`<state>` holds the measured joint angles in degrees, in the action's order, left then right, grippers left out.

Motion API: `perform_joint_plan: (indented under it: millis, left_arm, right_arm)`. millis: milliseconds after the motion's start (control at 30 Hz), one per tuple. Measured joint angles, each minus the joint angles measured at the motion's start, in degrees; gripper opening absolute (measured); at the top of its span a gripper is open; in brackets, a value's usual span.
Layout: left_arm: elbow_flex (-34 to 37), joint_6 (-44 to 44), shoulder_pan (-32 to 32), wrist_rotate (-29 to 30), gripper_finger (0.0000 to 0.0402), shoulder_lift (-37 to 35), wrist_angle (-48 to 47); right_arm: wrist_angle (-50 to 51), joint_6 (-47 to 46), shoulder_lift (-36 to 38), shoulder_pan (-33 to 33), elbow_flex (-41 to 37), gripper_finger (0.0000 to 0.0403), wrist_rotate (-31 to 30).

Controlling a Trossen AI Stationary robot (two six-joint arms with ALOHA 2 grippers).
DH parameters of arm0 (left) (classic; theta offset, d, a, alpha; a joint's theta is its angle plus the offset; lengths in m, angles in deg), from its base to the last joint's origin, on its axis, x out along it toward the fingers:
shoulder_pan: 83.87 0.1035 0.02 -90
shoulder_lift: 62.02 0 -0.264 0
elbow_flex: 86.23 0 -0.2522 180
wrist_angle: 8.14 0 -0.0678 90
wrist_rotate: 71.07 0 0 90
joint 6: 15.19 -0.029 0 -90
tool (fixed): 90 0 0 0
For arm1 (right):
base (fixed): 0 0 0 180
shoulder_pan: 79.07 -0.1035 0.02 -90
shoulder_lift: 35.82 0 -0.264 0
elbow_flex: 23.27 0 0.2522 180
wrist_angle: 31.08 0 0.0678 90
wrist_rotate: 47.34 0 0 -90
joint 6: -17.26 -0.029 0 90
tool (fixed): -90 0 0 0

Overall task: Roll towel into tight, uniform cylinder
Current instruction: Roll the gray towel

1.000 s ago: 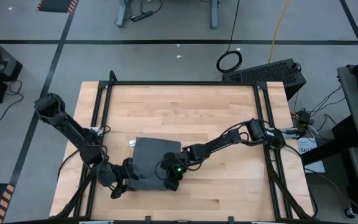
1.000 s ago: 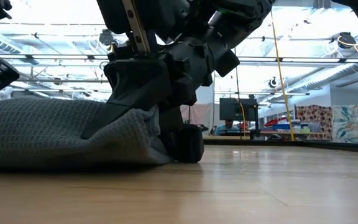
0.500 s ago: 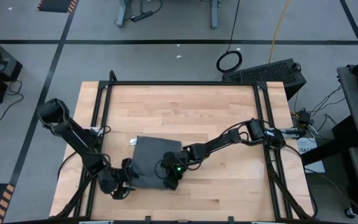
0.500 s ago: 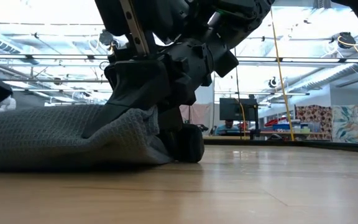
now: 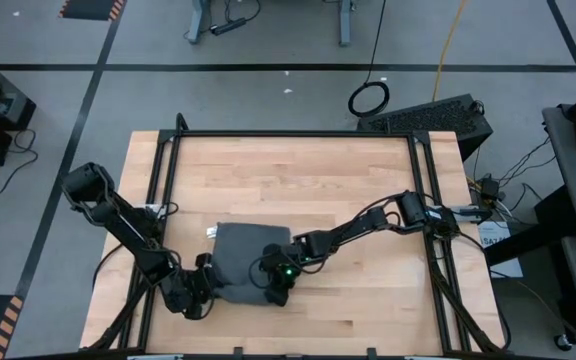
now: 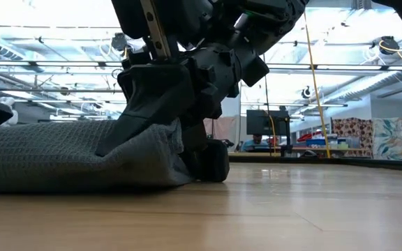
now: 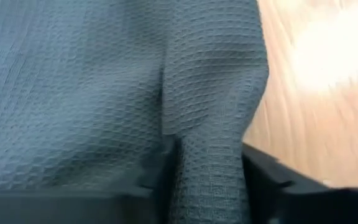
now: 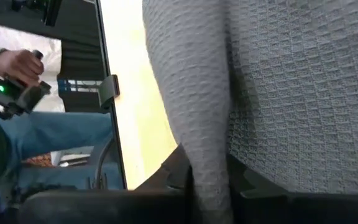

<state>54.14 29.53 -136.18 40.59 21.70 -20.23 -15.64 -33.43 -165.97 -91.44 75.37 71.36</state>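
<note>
The towel (image 5: 243, 258) lies as a dark grey, roughly square bundle on the wooden bench (image 5: 298, 180), near the front edge and left of the middle, with a small white tag (image 5: 211, 231) showing at its far left corner; it is a loose, folded heap, not an even roll; in the low view the towel (image 6: 61, 153) sits as a low mound on the boards, its right end lifted into a peak under the dark gripper above it. The left gripper (image 5: 200, 290) is at the towel's near left corner, and in the left wrist view a ridge of the towel (image 7: 213, 155) runs down between its two dark fingers (image 7: 272, 186), which are still closing on the cloth; the right gripper (image 5: 273, 285) is at the near right corner, a green light glowing on its wrist, and in the right wrist view a fold of the towel (image 8: 194, 112) is squeezed between its fingers (image 8: 253, 183), closed on the fabric. Beyond the bench edge in the right wrist view, a person's hand (image 8: 17, 62) and blue-clad legs appear.
</note>
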Motion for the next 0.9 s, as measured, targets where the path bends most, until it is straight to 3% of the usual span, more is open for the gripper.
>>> perform_joint_plan:
  millis: [133,200,367,467,700,900]
  left_arm:
    - [0.0,4.3,0.7,-1.8,0.0039,-0.2,0.6]
    - [0.0,4.6,1.0,-4.2,0.0017,-0.5,2.1]
    - [0.1,8.8,1.6,-8.4,0.0034,-0.6,4.4]
    - [0.5,10.7,2.4,-11.1,0.0025,-0.7,5.0]
    - [0.9,11.6,3.8,-11.5,0.0019,-0.9,5.3]
    - [0.9,11.8,3.9,-12.2,0.0024,-0.9,5.1]
  right_arm:
    - [0.7,5.1,0.5,-1.0,-0.1,0.0067,-0.1]
    - [2.4,7.9,1.2,-1.5,-0.1,0.0098,-0.6]
    - [10.5,11.7,4.9,-2.0,-0.3,0.0178,-5.5]
    - [11.7,16.0,8.2,-3.8,-0.3,0.0209,-13.2]
    - [7.8,31.6,11.3,-11.4,-0.1,0.0237,-30.4]
    - [9.8,31.1,10.7,-14.8,-0.2,0.0238,-39.7]
